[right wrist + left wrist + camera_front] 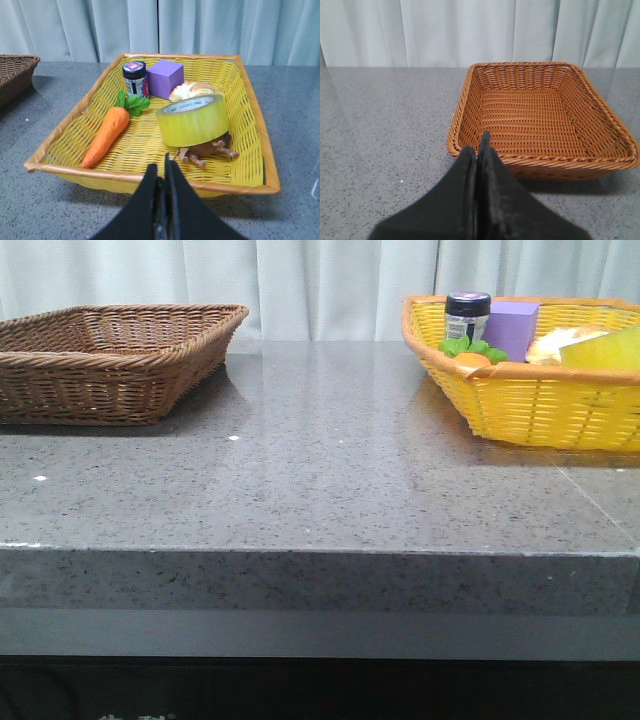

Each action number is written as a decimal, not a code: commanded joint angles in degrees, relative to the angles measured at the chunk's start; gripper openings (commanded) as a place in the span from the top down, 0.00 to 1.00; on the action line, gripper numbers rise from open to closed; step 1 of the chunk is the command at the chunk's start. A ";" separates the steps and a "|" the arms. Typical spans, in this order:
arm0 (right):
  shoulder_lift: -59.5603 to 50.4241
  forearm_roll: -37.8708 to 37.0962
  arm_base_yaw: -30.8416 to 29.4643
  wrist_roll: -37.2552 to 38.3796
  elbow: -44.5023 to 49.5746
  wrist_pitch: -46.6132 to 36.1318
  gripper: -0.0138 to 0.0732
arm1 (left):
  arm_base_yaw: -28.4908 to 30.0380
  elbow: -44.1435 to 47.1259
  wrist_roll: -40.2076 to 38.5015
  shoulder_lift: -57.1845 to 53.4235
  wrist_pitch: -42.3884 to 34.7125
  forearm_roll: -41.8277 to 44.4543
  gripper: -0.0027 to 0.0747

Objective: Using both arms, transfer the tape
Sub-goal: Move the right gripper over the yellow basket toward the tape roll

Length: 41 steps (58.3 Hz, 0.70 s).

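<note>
My grippers (476,150) (162,172) both closed, empty | tape (192,120) tilted on toy, basket (150,177) 3 o'clock | untouched

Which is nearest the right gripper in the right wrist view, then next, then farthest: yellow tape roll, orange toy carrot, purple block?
Counted from the right gripper:
1. Yellow tape roll, propped on a brown toy at the basket's near end.
2. Orange toy carrot, lengthwise along the other side.
3. Purple block, at the far end.
</note>
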 commanded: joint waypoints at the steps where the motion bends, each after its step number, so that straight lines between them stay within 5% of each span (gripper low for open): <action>1: 3.04 0.15 0.20 -0.41 -2.76 -5.32 0.92 | 0.12 -2.37 -0.12 2.56 -6.01 0.08 0.99; 29: 4.44 0.15 0.20 -0.41 -2.76 -7.91 0.91 | 0.12 -2.37 -0.12 3.43 -6.85 0.08 0.98; 35: 4.44 0.15 0.20 -0.41 -2.76 -7.91 0.73 | 0.12 -2.37 -0.12 3.43 -6.98 0.08 0.82; 41: 4.44 0.15 0.20 -0.41 -2.76 -7.91 0.34 | 0.12 -2.37 -0.12 3.43 -7.18 0.08 0.44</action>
